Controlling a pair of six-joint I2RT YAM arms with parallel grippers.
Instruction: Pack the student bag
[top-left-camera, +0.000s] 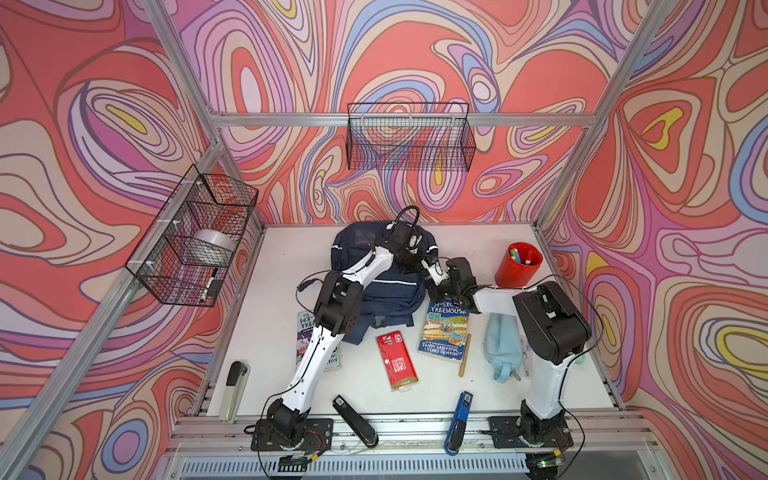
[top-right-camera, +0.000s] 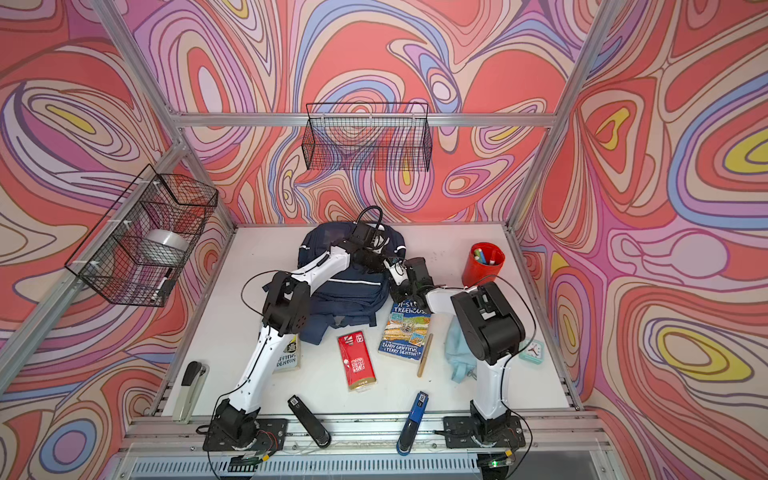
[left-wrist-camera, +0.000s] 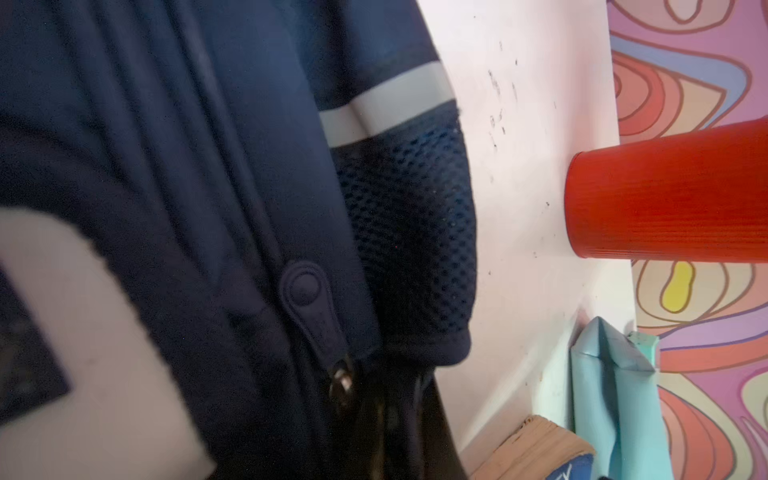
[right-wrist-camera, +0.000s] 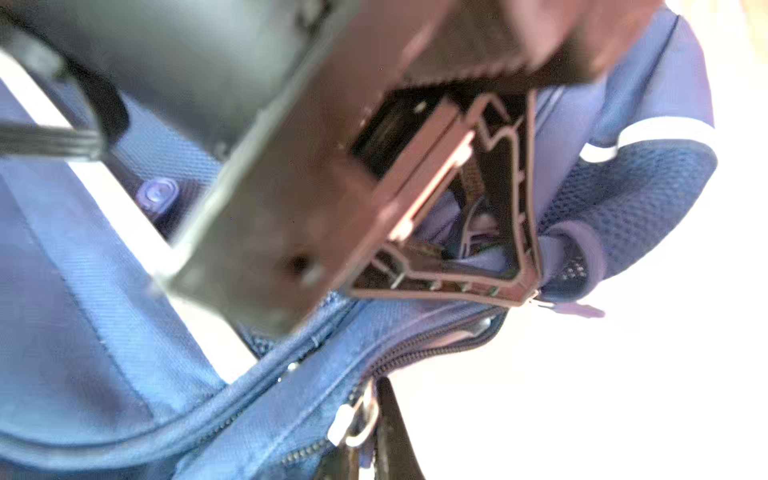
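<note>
Student bag (top-left-camera: 382, 291): lay flat at the back-centre of the white table (top-left-camera: 291, 257), under both arms.
Left gripper (right-wrist-camera: 530, 291): jaws closed at the bag's edge by the mesh side pocket (right-wrist-camera: 644, 187). I couldn't tell whether it had pinched any fabric.
Right gripper (top-left-camera: 431, 286): jaws closed beside a zip ring (right-wrist-camera: 357, 419) — my feeds didn't show a hold.

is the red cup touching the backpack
Apart: the left wrist view shows bare white table between the red cup and the mesh pocket of the student bag.

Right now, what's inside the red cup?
The red cup holds a few pens: green, blue, white visible. Their lower ends and the cup's bottom are hidden by its wall.
</note>
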